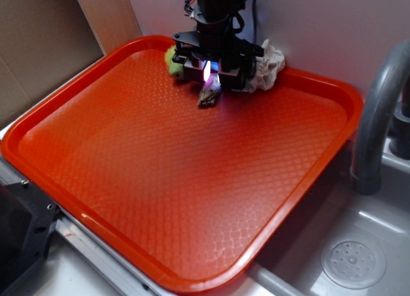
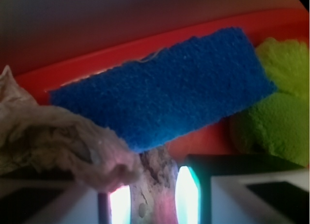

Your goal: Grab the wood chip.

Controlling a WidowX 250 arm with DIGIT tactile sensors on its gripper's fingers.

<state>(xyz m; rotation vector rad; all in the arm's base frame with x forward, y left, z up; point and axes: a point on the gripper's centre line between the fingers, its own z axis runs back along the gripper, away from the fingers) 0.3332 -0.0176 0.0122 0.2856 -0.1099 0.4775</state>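
Gripper [image 1: 211, 77] low over the tray's [image 1: 192, 180] far edge, fingers [image 2: 186, 195] pinching the chip [image 2: 155, 185] between them; chip's lower end [image 1: 209, 94] pokes out below toward the near side. Blue sponge [image 2: 164, 88] just beyond the chip. Crumpled paper [image 1: 269, 65] on one side, green lump [image 1: 173, 60] on the other.
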